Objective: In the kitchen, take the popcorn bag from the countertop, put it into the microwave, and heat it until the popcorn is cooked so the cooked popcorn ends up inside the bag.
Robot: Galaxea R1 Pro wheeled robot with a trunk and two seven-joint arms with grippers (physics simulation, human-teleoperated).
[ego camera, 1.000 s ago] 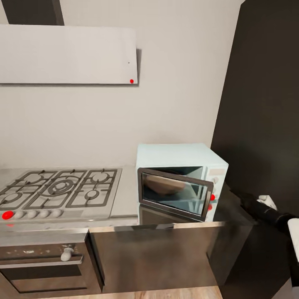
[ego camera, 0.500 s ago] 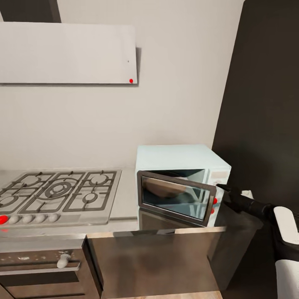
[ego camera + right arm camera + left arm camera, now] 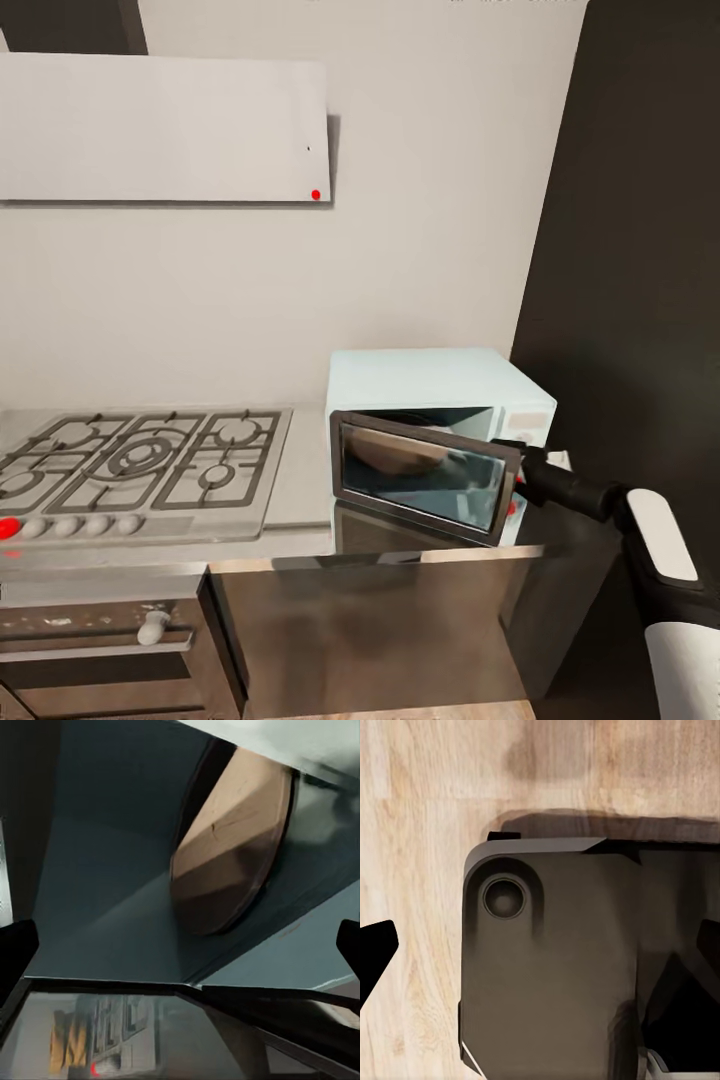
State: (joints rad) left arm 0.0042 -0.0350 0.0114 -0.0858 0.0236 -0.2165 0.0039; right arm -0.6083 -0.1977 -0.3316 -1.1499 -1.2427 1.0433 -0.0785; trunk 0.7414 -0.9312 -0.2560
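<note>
From the head view we see the microwave [image 3: 440, 440] on the counter [image 3: 300, 480], door ajar, popcorn bag [image 3: 400, 455] inside; right gripper [image 3: 515, 462] at the door's edge. Right wrist: jaws spread apart, the bag [image 3: 229, 844] ahead. Left wrist: jaws spread over wooden floor [image 3: 427, 810].

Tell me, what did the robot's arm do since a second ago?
The right gripper swung in from the far right and reached the free edge of the microwave door. Whether it holds the door is unclear. The door stayed partly open, and the hob and countertop did not move.
</note>
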